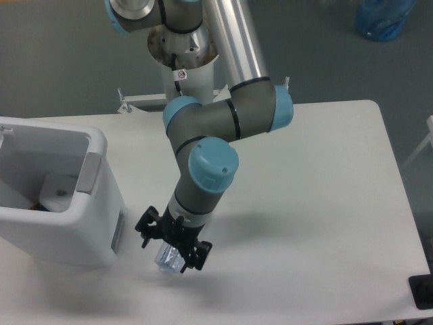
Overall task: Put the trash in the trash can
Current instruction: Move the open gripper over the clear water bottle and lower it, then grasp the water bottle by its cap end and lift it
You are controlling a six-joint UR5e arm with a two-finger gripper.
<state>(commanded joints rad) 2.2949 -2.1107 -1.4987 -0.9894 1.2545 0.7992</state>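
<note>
The arm (216, 122) was made of smooth grey tubes joined by rounded light-blue caps, and it bent down from a silver column at the top of the view to the front part of the white surface (318, 196). At its end the black gripper (172, 252) stood over the crushed bottle (168, 258), its jaws spread to either side of it, one finger at the left near the bin and one at the right. They were wide open, still well above the bottle.

Only a small bit of the bottle showed below the gripper: clear, crinkled plastic with a bluish glint, lying flat on the surface. The rest was hidden under the black fingers, so which way its long axis ran and where its cap end pointed could not be read.

The trash can (51, 196) stood just to the left of the gripper, near it but apart. It was a boxy bin of smooth white plastic with a thick rounded rim, a grey panel at the inner right side of the opening and another pale grey panel low on the outer right wall. Its mouth was open to the top, and something pale lay inside it; what it was could not be made out.

A blue plastic bag (384, 19) lay on the grey floor beyond the far right corner.
</note>
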